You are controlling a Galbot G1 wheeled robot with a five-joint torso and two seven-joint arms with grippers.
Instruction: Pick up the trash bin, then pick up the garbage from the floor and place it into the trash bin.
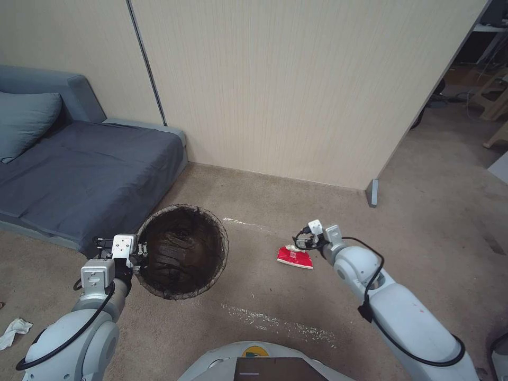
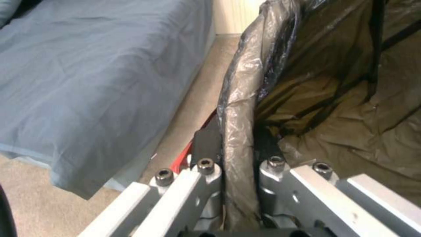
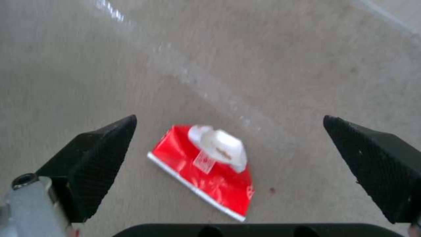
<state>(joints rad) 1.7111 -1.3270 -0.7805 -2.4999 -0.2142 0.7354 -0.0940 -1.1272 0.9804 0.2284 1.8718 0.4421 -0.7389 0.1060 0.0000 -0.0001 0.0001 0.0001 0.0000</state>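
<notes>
The trash bin (image 1: 224,241), round and lined with a dark bag, is on my left beside the sofa. My left gripper (image 1: 138,259) is shut on its near-left rim. In the left wrist view one finger is outside and one inside the bagged rim (image 2: 239,98), and the left gripper (image 2: 236,144) pinches it. The garbage nearest me is a red-white wrapper (image 1: 294,257) lying flat on the carpet. My right gripper (image 1: 306,241) is well above it, open. In the right wrist view the wrapper (image 3: 210,177) lies between and below the spread fingers of the right gripper (image 3: 229,120).
A grey-blue sofa (image 1: 79,174) stands close to the bin's left. A beige wall panel (image 1: 291,90) runs behind, ending at a grey foot (image 1: 372,193). A white tissue (image 1: 13,330) lies on the carpet at the far left. Open carpet spreads to the right.
</notes>
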